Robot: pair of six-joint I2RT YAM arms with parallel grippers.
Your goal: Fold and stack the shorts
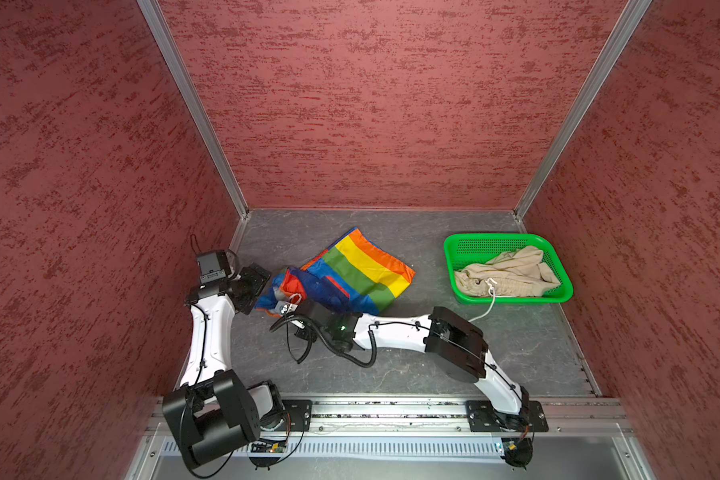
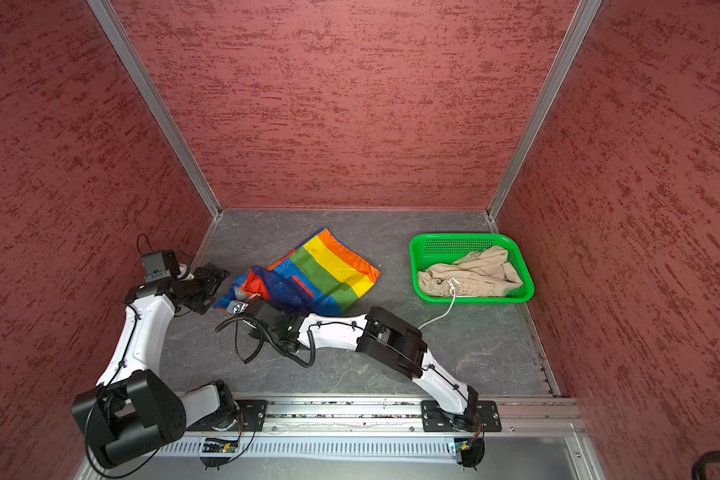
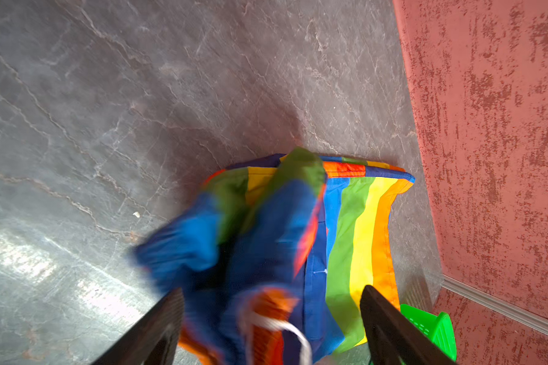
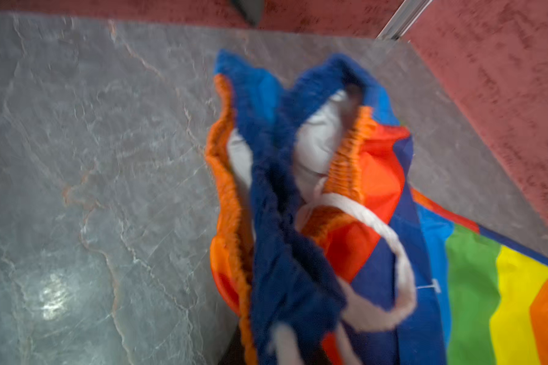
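Tabletop [image 1: 433, 365]: basket [image 1: 495, 237] seemingly apart from rainbow shorts [image 1: 362, 270]

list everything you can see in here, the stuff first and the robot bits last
rainbow-striped shorts: one, blue, green, yellow, orange and red, on the table left of middle, near end bunched up
beige shorts: one, beige, crumpled in the basket
drawstring: one, white, trailing from the beige shorts over the basket's rim onto the table
basket: one, green, perforated, far right of the table
table: one, grey marbled, under everything
walls: three, red textured, around the table
rail: one, silver, along the near edge
left gripper: one, black, jaws open, beside the bunched end
right gripper: one, black, reaching across to the bunched end, apparently closed on it
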